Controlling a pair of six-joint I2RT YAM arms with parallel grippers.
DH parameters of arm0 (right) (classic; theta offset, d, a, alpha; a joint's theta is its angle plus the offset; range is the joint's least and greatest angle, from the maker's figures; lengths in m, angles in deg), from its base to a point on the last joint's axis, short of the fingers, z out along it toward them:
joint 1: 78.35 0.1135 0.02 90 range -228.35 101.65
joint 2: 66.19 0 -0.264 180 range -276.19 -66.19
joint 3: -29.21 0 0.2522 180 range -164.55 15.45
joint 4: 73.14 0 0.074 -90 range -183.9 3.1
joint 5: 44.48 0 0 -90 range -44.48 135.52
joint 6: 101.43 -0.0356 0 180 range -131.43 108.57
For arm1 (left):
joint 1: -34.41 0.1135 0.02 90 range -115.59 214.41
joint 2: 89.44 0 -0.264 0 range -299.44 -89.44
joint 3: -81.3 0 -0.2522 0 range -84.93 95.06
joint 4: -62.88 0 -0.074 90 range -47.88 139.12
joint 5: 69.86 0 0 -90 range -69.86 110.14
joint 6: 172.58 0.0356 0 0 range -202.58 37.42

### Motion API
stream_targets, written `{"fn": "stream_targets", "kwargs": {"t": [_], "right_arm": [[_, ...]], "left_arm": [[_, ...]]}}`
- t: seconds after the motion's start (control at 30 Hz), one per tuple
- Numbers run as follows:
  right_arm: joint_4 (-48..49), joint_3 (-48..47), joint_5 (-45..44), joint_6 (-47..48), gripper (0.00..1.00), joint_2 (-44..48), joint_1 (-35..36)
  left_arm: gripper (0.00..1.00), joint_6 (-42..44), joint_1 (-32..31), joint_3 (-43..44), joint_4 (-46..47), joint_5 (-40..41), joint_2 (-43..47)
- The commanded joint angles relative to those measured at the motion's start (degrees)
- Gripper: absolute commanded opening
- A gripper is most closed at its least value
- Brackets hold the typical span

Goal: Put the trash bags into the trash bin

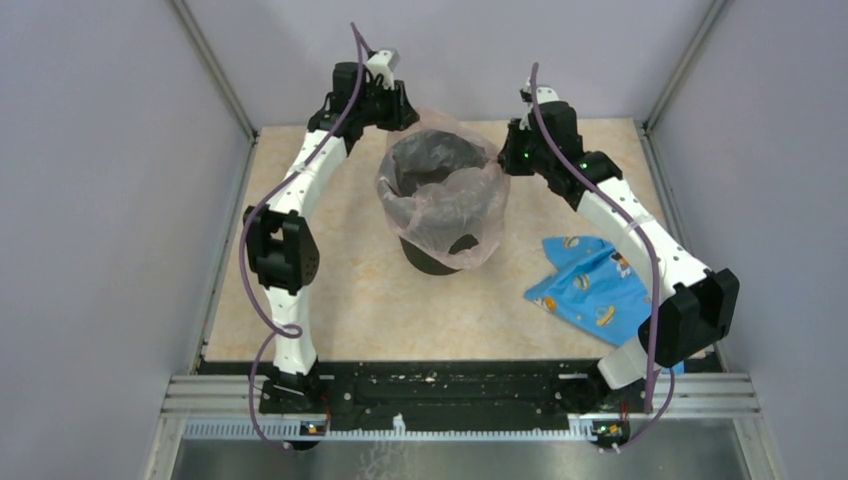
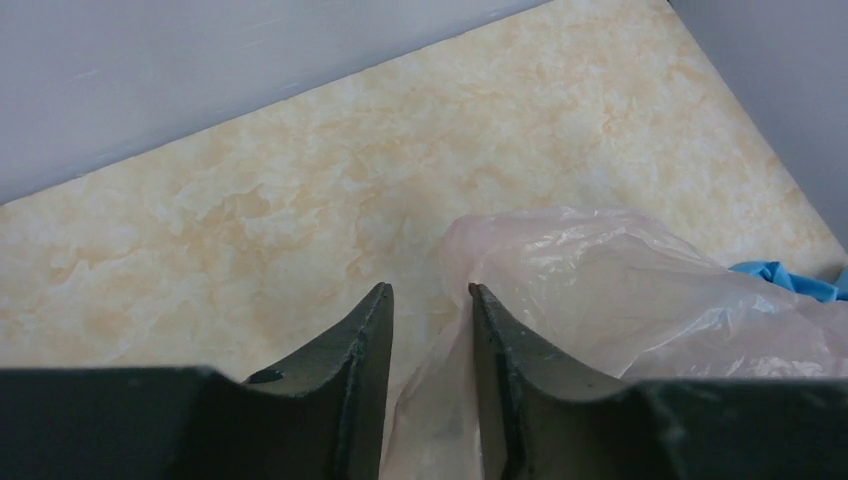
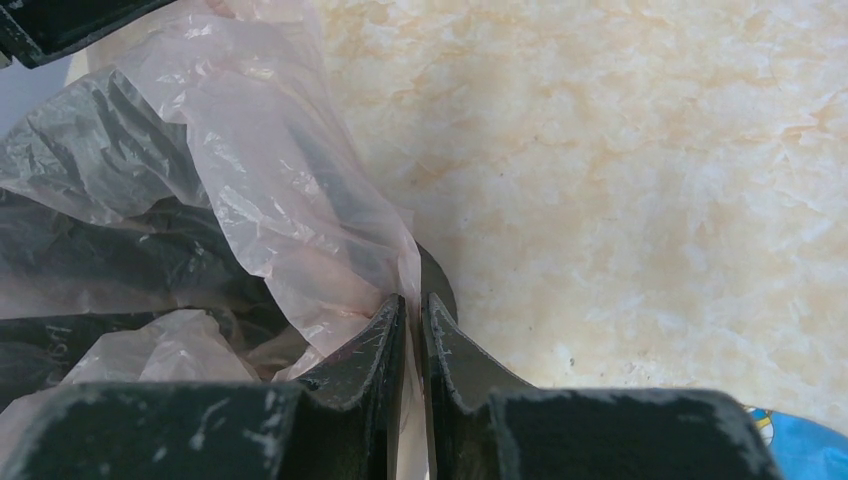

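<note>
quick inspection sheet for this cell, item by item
surface: beige marbled table
job's things: pale-pink trash bag draped over the rim of the black trash bin, which stands upright mid-table
clutter: blue printed item, cloth or wrapper, lying right of the bin
grippers: left gripper jaws apart, bag film between them; right gripper shut on the bag's edge
cables: purple cables run along both arms, looping loose near the bases
surroundings: plain lilac walls; metal rail at the near edge
</note>
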Motion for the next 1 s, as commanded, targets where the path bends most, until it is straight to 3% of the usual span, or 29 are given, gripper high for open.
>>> {"fn": "stream_targets", "kwargs": {"t": [0.0,0.1,0.23,0.5,0.63,0.8,0.97], "right_arm": [[3.79,1.17,0.02,-0.33,0.11,-0.39,0.64],[5.4,3.15,0.2,-0.75,0.11,-0.41,0.36],[7.82,6.02,2.47,-2.26,0.11,-0.39,-0.85],[9.07,7.9,2.58,-2.93,0.15,0.9,-1.38],[8.49,8.63,1.7,-3.44,0.29,2.91,-1.65],[5.53,9.43,-0.45,-3.43,0.56,7.67,-1.8],[2.09,12.14,-0.45,-4.18,0.69,13.53,-2.84]], "left_arm": [[0.34,-0.45,0.5,-2.48,4.44,0.3,0.84],[0.19,-1.18,0.99,-4.63,5.71,0.75,1.52],[0.07,-1.49,1.31,-6.38,6.24,0.43,1.55],[0.02,-3.07,1.32,-12.59,9.15,0.57,3.93],[0.01,-3.58,1.32,-15.48,10.09,0.82,5.01],[0.0,-3.9,1.32,-17.61,11.0,0.66,6.19],[0.0,-4.12,1.32,-18.79,11.32,0.89,6.93]]}}
